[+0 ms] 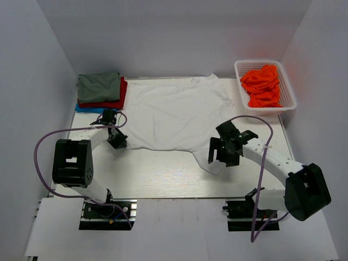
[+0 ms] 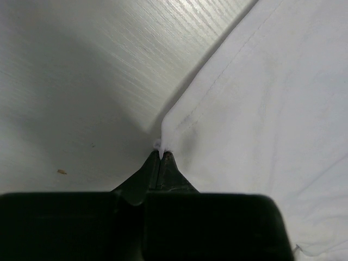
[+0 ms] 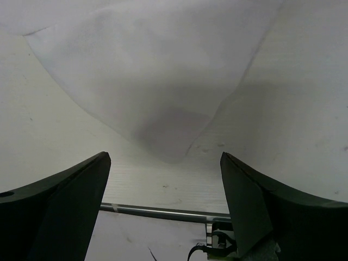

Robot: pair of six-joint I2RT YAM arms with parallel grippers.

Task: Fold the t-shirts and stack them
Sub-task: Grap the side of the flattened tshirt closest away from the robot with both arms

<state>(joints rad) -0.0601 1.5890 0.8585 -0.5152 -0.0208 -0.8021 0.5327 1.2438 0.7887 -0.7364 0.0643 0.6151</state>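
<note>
Two grippers are attending to one white t-shirt (image 1: 174, 111), which is lying spread flat across the middle of the pale wood-grain table (image 1: 163, 176). The left gripper (image 1: 118, 142) is pinching the shirt's near-left corner: in the left wrist view its black fingers (image 2: 175, 173) are pressing together, with a small peak of white hem sticking up between their tips. The right gripper (image 1: 218, 156) is hanging over the shirt's near-right corner with its jaws standing wide apart. In the right wrist view the rounded corner of cloth is lying on the table beyond the two fingers, touching neither. At the table's far-left corner three folded shirts are sitting in a stack: an olive-grey t-shirt (image 1: 99, 86) on top, a red t-shirt (image 1: 111, 103) under it and a blue t-shirt (image 1: 87, 109) at the bottom. At the far right, bright orange t-shirts (image 1: 262, 85) are lying crumpled in a white lattice basket (image 1: 291, 97).
</note>
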